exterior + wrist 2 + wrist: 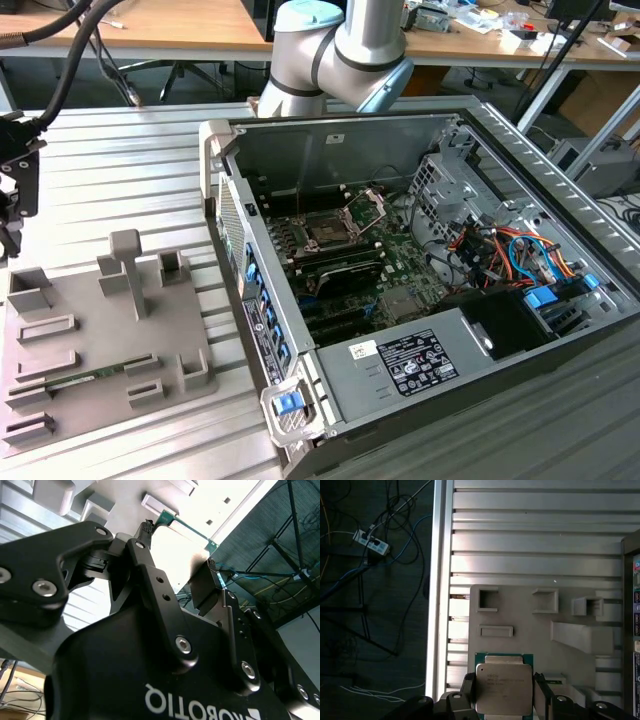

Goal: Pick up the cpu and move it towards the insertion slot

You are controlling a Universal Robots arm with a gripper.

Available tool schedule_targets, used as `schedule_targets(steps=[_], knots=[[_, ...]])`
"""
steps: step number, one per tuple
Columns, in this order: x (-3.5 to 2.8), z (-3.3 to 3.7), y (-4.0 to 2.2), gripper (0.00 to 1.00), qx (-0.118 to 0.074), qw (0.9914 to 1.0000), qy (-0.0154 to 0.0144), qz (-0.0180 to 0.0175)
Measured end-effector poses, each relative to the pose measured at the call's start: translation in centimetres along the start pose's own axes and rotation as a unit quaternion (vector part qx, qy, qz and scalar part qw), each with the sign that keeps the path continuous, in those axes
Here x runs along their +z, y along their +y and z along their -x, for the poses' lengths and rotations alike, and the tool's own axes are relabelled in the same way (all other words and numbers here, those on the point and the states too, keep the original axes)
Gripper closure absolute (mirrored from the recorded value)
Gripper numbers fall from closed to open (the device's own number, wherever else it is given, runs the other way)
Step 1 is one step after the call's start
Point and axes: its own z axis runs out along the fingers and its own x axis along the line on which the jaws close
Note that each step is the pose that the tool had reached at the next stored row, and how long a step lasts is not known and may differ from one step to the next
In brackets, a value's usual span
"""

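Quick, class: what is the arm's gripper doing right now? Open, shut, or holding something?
The gripper is shut on the cpu, holding it by two opposite edges over the grey tray.

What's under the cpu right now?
In the first wrist view the cpu, gripped by the pincer, hangs over the grey tray. The chip covers whatever lies directly beneath it.

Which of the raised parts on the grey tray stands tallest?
The T-shaped post in the exterior view, toward the far side of the grey tray; every other block and frame on it is lower.
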Motion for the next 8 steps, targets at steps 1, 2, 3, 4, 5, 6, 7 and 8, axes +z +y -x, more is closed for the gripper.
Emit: schedule_targets(steps=[1, 2, 3, 4, 5, 6, 7, 8], knots=[[-0.06, 0.00, 0.00, 0.45, 0.000, 1.00000, 0.0000, 0.0000], [-0.12, 0.00, 0.00, 0.45, 0.000, 1.00000, 0.0000, 0.0000], [-0.21, 0.00, 0.01, 0.45, 0.000, 1.00000, 0.0000, 0.0000], [-0.26, 0.00, 0.01, 0.45, 0.000, 1.00000, 0.0000, 0.0000], [-0.30, 0.00, 0.01, 0.45, 0.000, 1.00000, 0.0000, 0.0000], [-0.37, 0.00, 0.01, 0.45, 0.000, 1.00000, 0.0000, 0.0000], [-0.44, 0.00, 0.02, 0.45, 0.000, 1.00000, 0.0000, 0.0000], [-0.47, 0.00, 0.02, 0.45, 0.000, 1.00000, 0.0000, 0.0000]])
